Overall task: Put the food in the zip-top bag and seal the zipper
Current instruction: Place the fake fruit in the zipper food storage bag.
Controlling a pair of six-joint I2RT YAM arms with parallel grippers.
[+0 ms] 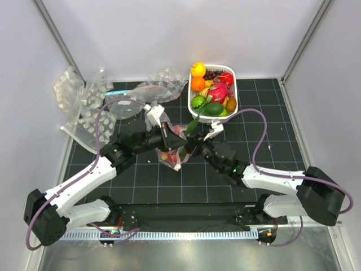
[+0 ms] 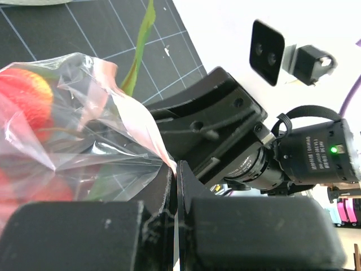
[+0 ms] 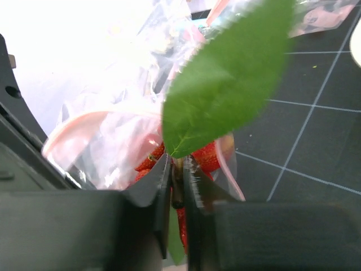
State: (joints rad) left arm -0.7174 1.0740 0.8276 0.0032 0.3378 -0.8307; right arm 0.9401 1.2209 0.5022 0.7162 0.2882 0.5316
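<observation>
The dotted zip-top bag [image 1: 171, 153] hangs from my left gripper over mid-table with red strawberries [image 1: 178, 131] inside; the dots do not show here. My left gripper [image 1: 165, 137] is shut on the bag's mouth edge, pinching the clear film and the pinkish zipper strip [image 2: 148, 131] between its jaws [image 2: 176, 175]. My right gripper [image 1: 189, 148] is shut on the stem of a green leaf [image 3: 225, 79], held at the bag's open mouth [image 3: 84, 121] just above the strawberries [image 3: 208, 155]. The jaws [image 3: 179, 169] grip the stem. The pink dragon fruit [image 1: 219, 92] lies in the basket.
A white basket [image 1: 191, 84] at the back right holds orange, yellow and green fruits and dark grapes. Several plain and dotted clear bags [image 1: 84, 99] lie at the back left, and a crumpled one [image 1: 161, 84] behind the grippers. White walls enclose the black grid mat.
</observation>
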